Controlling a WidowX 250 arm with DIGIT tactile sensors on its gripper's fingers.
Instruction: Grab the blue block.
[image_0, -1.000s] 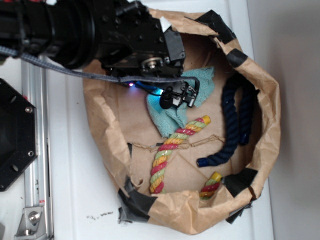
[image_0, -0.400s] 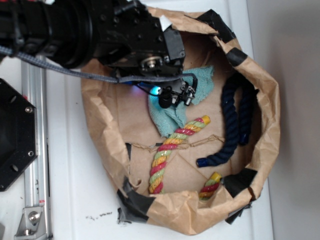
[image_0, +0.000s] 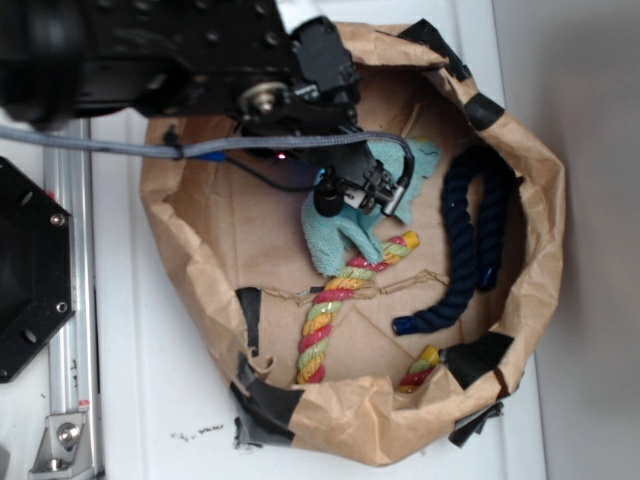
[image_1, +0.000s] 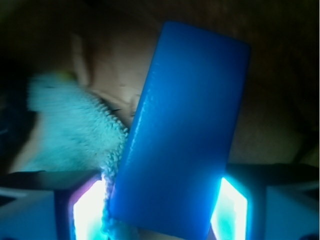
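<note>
The blue block (image_1: 185, 130), flat and bright blue with rounded corners, fills the wrist view, tilted, with its lower end between the two glowing pads. My gripper (image_1: 160, 210) is shut on it, and a fringe of the teal cloth (image_1: 65, 125) is caught against the left pad (image_1: 90, 212). In the exterior view the gripper (image_0: 355, 190) hangs over the teal cloth (image_0: 340, 235) inside the brown paper bag (image_0: 540, 220). There the black arm and fingers hide the block.
A thick navy rope (image_0: 465, 240) curls along the bag's right side. A red, yellow and green rope (image_0: 335, 300) lies below the cloth, and a short piece (image_0: 420, 368) lies by the front rim. A black plate (image_0: 30, 270) and metal rail (image_0: 70, 300) stand at left.
The arm has swung up and left across the view while the gripper shifted slightly right and down. The bag's left wall has bulged outward and the cloth has been dragged and reshaped.
</note>
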